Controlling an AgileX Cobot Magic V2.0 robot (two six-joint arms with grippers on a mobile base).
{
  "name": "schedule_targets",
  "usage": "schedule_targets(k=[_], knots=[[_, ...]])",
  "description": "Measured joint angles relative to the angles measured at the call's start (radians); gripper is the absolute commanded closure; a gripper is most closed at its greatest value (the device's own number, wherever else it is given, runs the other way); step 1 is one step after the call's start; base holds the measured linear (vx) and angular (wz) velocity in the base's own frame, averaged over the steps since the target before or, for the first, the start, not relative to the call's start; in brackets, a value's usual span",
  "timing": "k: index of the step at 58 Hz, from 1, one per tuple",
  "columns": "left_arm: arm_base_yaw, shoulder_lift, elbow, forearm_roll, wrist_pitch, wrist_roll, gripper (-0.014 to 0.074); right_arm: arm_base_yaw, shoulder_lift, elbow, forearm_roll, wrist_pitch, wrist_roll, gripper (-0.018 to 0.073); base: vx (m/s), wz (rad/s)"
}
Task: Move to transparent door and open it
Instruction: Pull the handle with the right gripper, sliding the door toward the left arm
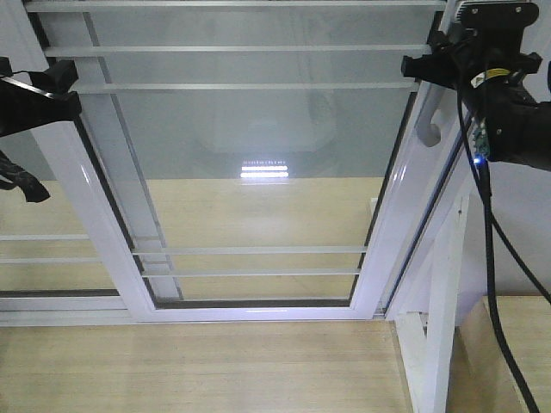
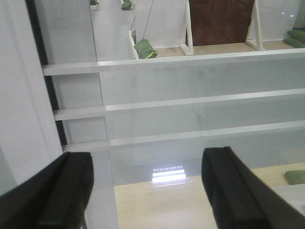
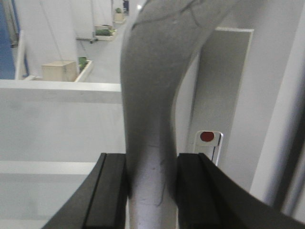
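Observation:
The transparent door (image 1: 258, 163) fills the front view: clear glass in a white frame with thin white bars across it. Its curved grey handle (image 1: 428, 120) runs along the right edge. My right gripper (image 1: 435, 64) is shut on that handle at the upper right; in the right wrist view both black fingers (image 3: 112, 191) press against the grey tube (image 3: 152, 119). My left gripper (image 1: 39, 95) is at the far left by the door's left frame. In the left wrist view it (image 2: 147, 191) is open and empty, facing the glass and bars (image 2: 190, 101).
A white door-frame post (image 1: 443, 310) stands at the lower right, next to the door's right edge. A second white-framed glass panel (image 1: 52, 258) lies behind at the left. Light wood flooring (image 1: 198, 370) runs along the bottom track. Green sacks (image 2: 145, 47) lie beyond the glass.

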Motion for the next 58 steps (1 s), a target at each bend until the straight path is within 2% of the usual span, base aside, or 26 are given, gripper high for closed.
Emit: schedule_targets(k=[23, 38, 46, 58], knots=[[0.0, 0.0, 0.0, 0.0, 0.0, 0.0, 0.0006, 0.129, 0.003, -0.012, -0.11, 0.011, 0.0, 0.0496, 0.0, 0.0], [0.0, 0.0, 0.0, 0.0, 0.0, 0.0, 0.0006, 0.178, -0.001, -0.009, -0.131, 0.042, 0.0, 0.0494, 0.0, 0.0], [0.0, 0.0, 0.0, 0.006, 0.0, 0.005, 0.0006, 0.179, -0.038, -0.004, -0.131, 0.129, -0.01, 0.0494, 0.0, 0.0], [0.0, 0.0, 0.0, 0.029, 0.001, 0.028, 0.0006, 0.179, -0.189, -0.004, -0.131, 0.339, -0.1, 0.0521, 0.0, 0.0]])
